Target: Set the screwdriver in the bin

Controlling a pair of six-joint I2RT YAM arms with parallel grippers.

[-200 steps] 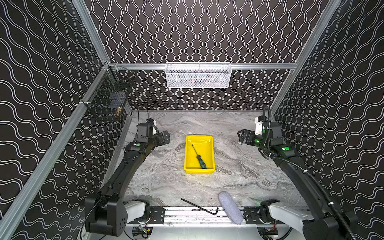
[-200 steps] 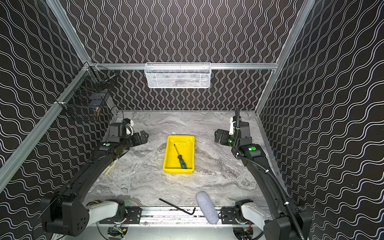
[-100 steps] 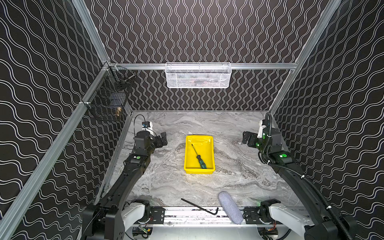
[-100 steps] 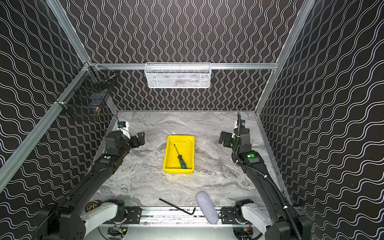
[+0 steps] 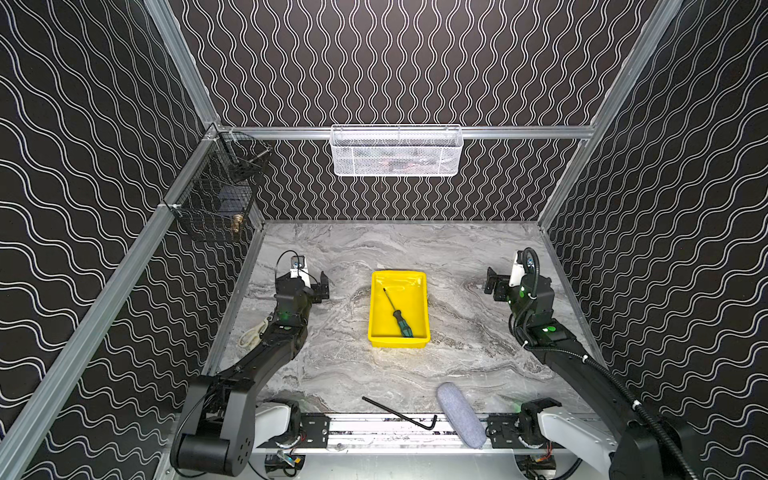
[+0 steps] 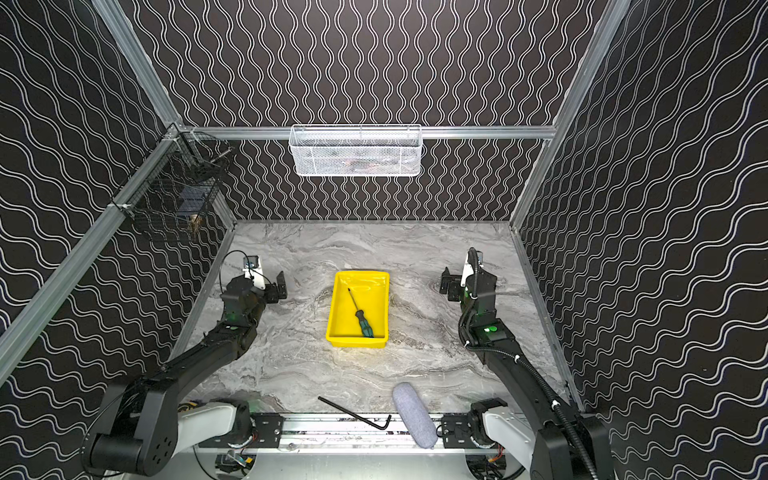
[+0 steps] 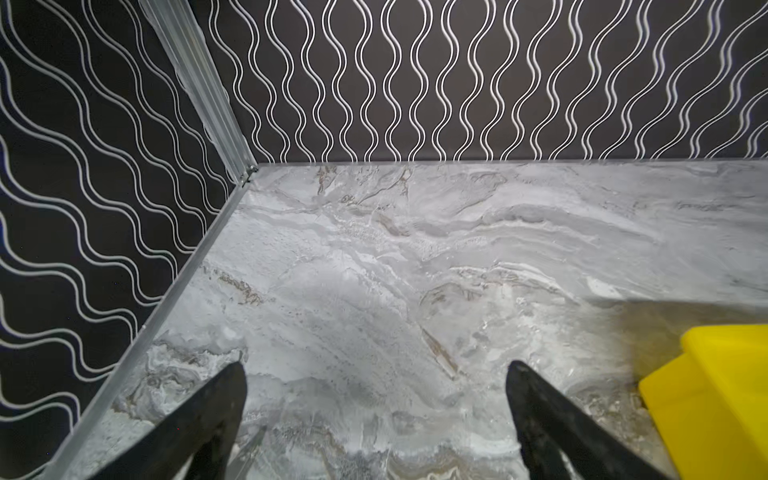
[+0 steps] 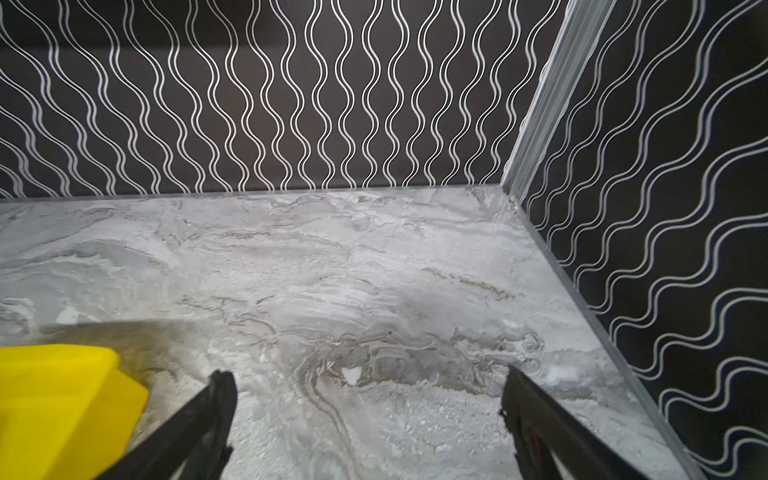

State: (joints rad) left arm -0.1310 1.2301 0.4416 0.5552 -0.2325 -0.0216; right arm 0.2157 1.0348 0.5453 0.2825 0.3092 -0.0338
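The screwdriver point(image 5: 400, 316) point(image 6: 362, 316) lies inside the yellow bin point(image 5: 399, 275) point(image 6: 361, 274), flat on its floor. It lies at a slant, its green-and-black handle towards the near right corner and its thin shaft pointing to the far left. The bin sits near the middle of the marbled worktop point(image 5: 374, 245), between the two arms. The left end effector point(image 5: 322, 288) point(image 6: 281, 286) is to the left of the bin and clear of it. Its jaws are spread wide with nothing between them, and in the left wrist view point(image 7: 374, 370) only bare worktop shows in the gap, with a corner of the bin point(image 7: 715, 395) off to one side. The right end effector point(image 5: 494, 286) point(image 6: 451, 286) is to the right of the bin, also apart from it. Its jaws are fully apart and empty in the right wrist view point(image 8: 368, 378), where the bin's edge point(image 8: 62, 395) shows at the side. At the near edge of the worktop a black L-shaped hex key point(image 5: 399, 412) lies just left of a grey padded roll point(image 5: 460, 413). A white mesh basket point(image 5: 397, 151) hangs on the far wall, and a black wire basket point(image 5: 216, 203) hangs on the left wall near the far corner.
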